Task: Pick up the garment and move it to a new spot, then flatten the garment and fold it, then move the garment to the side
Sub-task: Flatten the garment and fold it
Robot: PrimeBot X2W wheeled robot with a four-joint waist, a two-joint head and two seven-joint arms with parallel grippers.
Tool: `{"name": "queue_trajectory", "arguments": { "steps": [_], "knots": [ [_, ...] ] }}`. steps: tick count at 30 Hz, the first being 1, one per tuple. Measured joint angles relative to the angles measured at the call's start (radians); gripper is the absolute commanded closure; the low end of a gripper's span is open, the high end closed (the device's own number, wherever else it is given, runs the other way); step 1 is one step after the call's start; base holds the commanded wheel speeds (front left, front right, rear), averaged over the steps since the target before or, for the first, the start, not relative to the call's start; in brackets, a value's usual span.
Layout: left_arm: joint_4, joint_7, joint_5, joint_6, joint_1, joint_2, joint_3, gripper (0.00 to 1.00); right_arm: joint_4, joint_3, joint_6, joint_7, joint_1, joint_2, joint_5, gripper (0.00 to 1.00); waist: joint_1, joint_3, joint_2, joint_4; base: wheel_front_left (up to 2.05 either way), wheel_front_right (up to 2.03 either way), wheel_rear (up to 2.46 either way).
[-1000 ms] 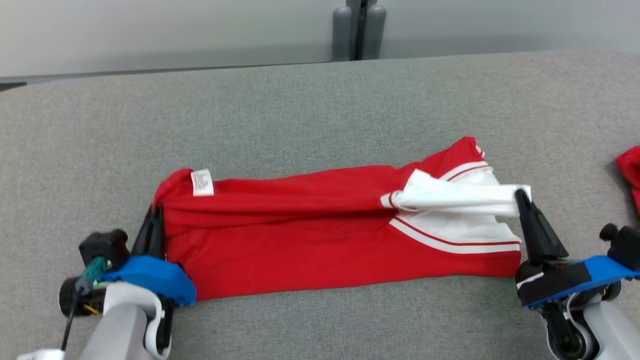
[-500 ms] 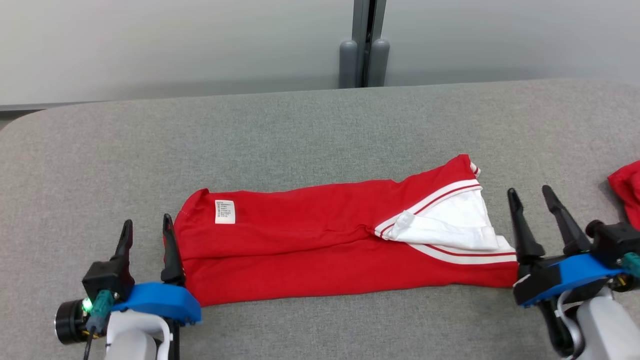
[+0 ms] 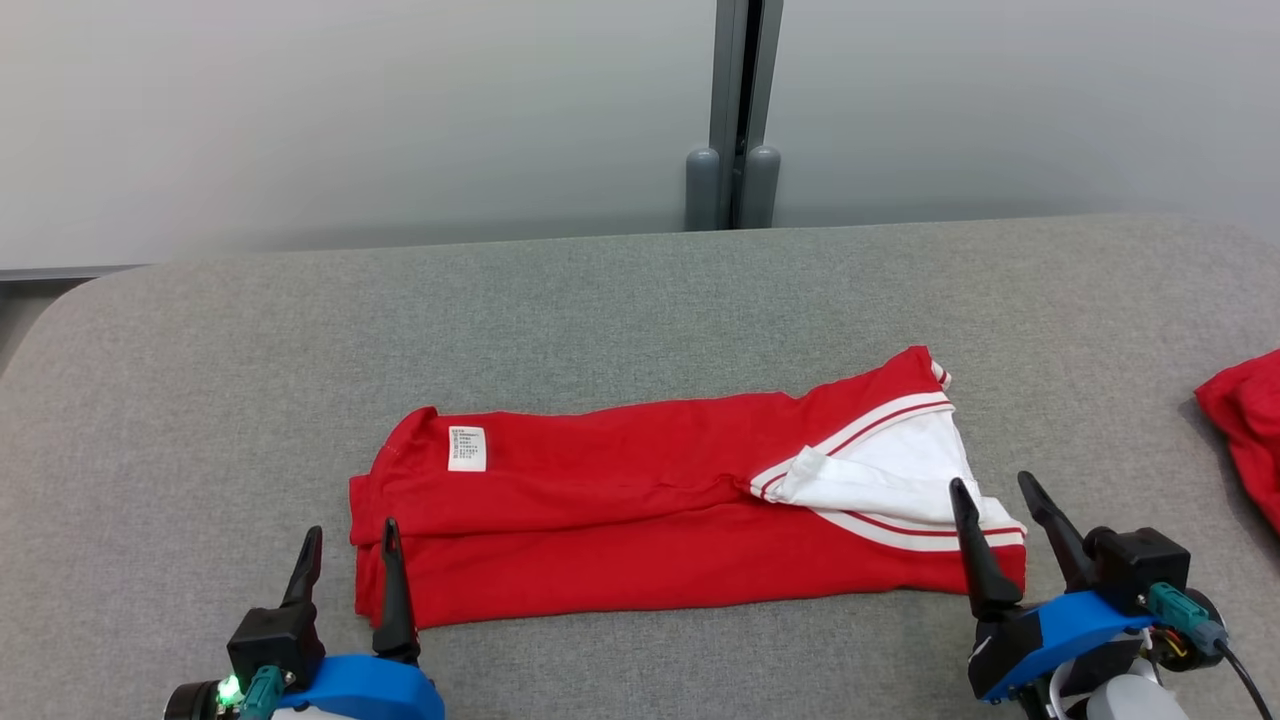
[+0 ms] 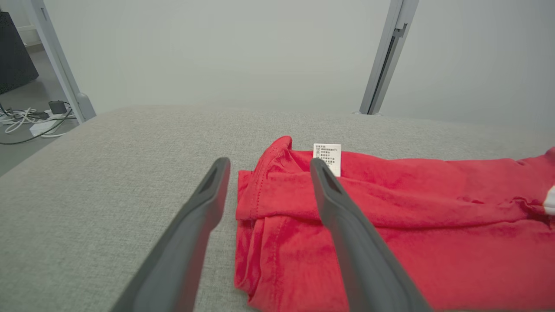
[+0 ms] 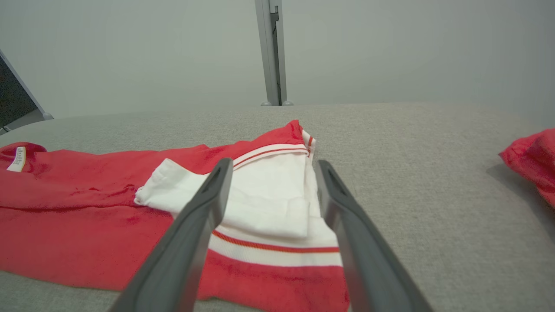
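In the head view, we see the garment [image 3: 620, 520] lying as a long red band on the grey table [image 3: 640, 300]. It reaches from our left gripper [image 3: 351, 528] across to our right gripper [image 3: 992, 480]. The left gripper's fingers stand spread and hold nothing: the inner finger overlaps the garment's end, and the outer one is over bare table. A label [image 3: 467, 448] sits just beyond that gripper, ahead and to its right. The right gripper is spread too and empty. Its inner finger crosses the garment's white panel [image 3: 900, 465], and its outer finger stands just past the garment's end. Whether either gripper touches the fabric we cannot tell. Well off to the right gripper's outer side lies a red cloth [image 3: 1245, 420], apart from the garment. A post [image 3: 735, 100] rises behind the table.

In the left wrist view, the fingers gape wide. The garment's folded corner lies ahead between them and runs under the right finger and away to its right. The left finger is over bare table. The label is just past the right fingertip. Cables [image 4: 26, 121] lie on the floor far to the left.

In the right wrist view, the fingers are likewise apart, with nothing pinched. The white panel lies between and ahead of them. The garment's red body stretches off to the left, and the red cloth lies well to the right.
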Motion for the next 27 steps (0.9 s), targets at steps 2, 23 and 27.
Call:
{"name": "queue_trajectory", "arguments": {
  "steps": [2, 23, 27],
  "knots": [
    [-0.001, 0.0, -0.001, -0.002, 0.004, -0.002, -0.001, 0.0, 0.005, 0.0, 0.0, 0.0, 0.0, 0.001, -0.001, 0.0, 0.0, 0.001, 0.0, 0.001, 0.0, 0.0, 0.0],
    [0.042, 0.0, -0.08, 0.014, -0.106, -0.004, -0.124, 0.0, 0.427, 0.002, 0.0, 0.051, -0.33, -0.033, 0.068, 0.0, 0.0002, 0.207, 0.0, 0.052, 0.0, 0.0, 0.0],
    [0.044, 0.0, -0.08, 0.018, -0.111, -0.004, -0.128, 0.0, 0.439, 0.06, -0.008, 0.059, -0.341, -0.037, 0.172, 1.0, 0.0001, 0.221, 0.0, 0.061, 0.0, 0.0, 0.0]
  ]
}}
